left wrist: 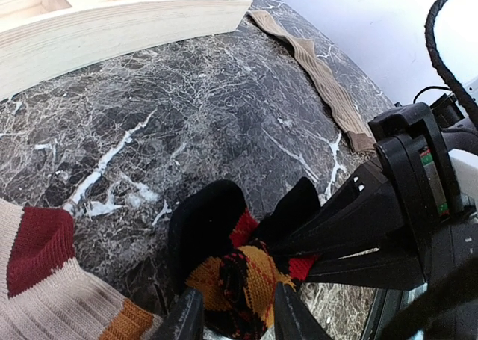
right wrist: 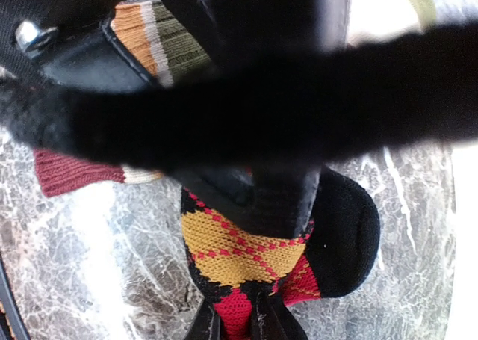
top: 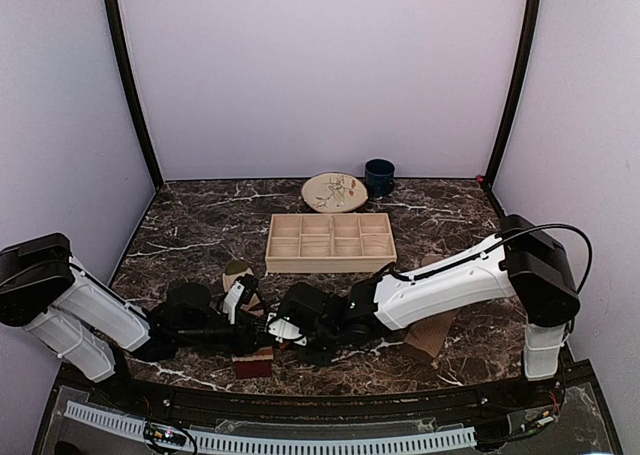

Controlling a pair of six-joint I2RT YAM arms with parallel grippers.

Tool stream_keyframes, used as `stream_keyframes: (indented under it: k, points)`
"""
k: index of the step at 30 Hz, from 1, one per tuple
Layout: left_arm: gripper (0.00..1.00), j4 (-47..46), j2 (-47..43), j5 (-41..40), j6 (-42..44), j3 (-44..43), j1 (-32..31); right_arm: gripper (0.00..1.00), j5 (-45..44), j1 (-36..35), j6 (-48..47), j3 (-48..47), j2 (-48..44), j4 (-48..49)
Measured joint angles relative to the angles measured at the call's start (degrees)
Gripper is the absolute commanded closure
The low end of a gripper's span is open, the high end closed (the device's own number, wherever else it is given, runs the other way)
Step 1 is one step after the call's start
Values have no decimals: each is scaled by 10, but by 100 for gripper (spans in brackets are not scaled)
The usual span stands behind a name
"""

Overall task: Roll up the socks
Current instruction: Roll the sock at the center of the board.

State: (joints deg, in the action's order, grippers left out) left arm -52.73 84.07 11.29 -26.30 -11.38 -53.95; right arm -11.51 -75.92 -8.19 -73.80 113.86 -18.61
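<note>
Top view: the right arm (top: 440,280) hides the jaws. The striped sock (top: 253,365) shows a beige band and a maroon end.
Left wrist view: the left gripper (left wrist: 237,316) is part open around the argyle sock (left wrist: 216,228) on the table (left wrist: 187,116). The right gripper (left wrist: 300,258) pinches its edge.
Right wrist view: a blurred black band (right wrist: 239,108) crosses the frame. The right gripper is clenched on red fabric.

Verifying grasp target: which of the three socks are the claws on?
The black argyle sock: the right claw pinches it, the left claw is still part open around it. The striped sock lies beside it, the tan ribbed sock apart by the tray.
</note>
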Motion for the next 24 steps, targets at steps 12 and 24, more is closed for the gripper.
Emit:
stream_keyframes:
  k: [12,24]
  points:
    - [64,24,-34,-4,2,7,-4,100,76,21,1,-22,1,-35]
    - [65,49,-59,-22,2,14,-9,100,120,29,-3,-45,14,-57]
